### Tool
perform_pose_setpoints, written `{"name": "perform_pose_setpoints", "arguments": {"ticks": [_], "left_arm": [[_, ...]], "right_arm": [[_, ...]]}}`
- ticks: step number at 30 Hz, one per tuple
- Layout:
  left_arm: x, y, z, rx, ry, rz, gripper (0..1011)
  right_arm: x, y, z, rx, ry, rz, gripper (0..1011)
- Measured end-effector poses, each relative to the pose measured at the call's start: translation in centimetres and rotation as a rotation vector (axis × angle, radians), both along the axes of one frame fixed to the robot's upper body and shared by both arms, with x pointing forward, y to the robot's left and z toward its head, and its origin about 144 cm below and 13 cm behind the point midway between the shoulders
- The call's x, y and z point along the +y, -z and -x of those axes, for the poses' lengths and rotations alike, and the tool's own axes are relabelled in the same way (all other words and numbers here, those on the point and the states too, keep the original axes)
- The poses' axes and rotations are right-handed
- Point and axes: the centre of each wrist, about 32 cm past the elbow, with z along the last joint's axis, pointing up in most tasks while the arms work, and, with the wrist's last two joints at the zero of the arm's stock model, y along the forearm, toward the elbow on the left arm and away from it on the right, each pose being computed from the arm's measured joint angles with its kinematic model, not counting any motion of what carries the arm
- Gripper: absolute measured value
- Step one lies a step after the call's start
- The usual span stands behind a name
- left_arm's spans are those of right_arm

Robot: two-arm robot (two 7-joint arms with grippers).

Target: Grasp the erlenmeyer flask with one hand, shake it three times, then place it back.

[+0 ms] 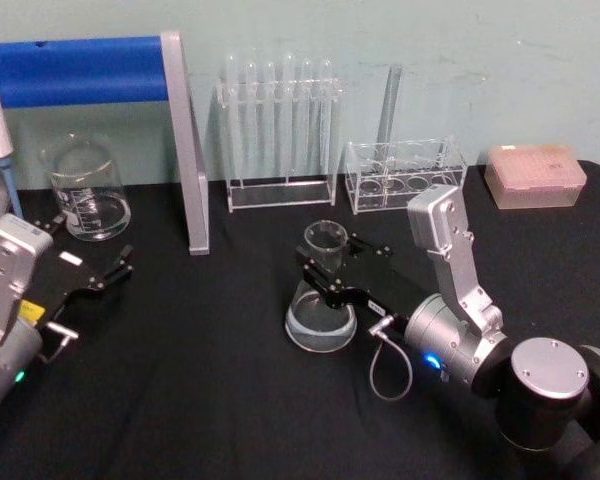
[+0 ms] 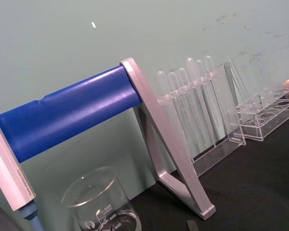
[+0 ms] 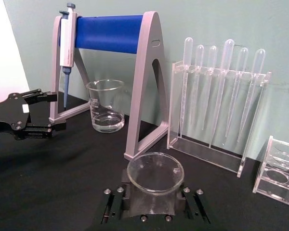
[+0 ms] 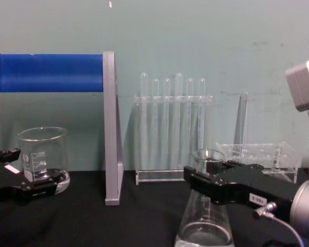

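Glassware covered the back half of the black table [image 1: 230,400], and the erlenmeyer flask [image 1: 321,300] stood near the middle of it, upright, its wide base flat on the cloth. A shallow layer of clear liquid sat in the bottom of the flask in the chest view. The right gripper [image 1: 332,283] reached in from the flask's right side and had its black jaws around the narrow neck, just under the flared rim; from the right wrist camera the rim sat as a clear ring directly above the jaw block. A silver wrist with a small blue light and a looping grey cable [image 1: 385,365] trailed behind that gripper, away from the flask.

Behind the flask stood a clear rack of test tubes [image 1: 278,130], tubes upright in a row. To the right of that rack, still behind the flask, sat a low clear holder [image 1: 405,175] with round wells and one tall thin tube rising from it. Farther right of the flask lay a pinkish lidded box [image 1: 535,175].

Well to the left of the flask rose a grey stand with a blue bar [image 1: 85,70], a pipette [image 3: 67,48] hanging from its far end. A straight-sided glass beaker [image 1: 85,190] stood beside that stand, on the side away from the flask. The left gripper [image 1: 105,270] hung above the table just in front of the beaker, jaws spread apart, holding nothing.
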Motion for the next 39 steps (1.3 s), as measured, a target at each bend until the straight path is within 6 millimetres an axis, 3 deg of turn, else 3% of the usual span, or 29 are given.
{"name": "perform_pose_setpoints", "arguments": {"ticks": [4,6,17,29,39], "left_arm": [[0.0,0.0,0.0,0.0,0.0,0.0,1001],[0.0,0.0,0.0,0.0,0.0,0.0,1001],[0.0,0.0,0.0,0.0,0.0,0.0,1001],[0.0,0.0,0.0,0.0,0.0,0.0,1001],[0.0,0.0,0.0,0.0,0.0,0.0,1001]], "right_arm": [[0.0,0.0,0.0,0.0,0.0,0.0,601],[0.0,0.0,0.0,-0.001,0.0,0.0,708],[0.0,0.0,0.0,-0.001,0.0,-0.001,999],[0.0,0.0,0.0,0.0,0.0,-0.001,1002],[-1.5,-0.4,1.2,0.016,-0.031,0.029,1002]]}}
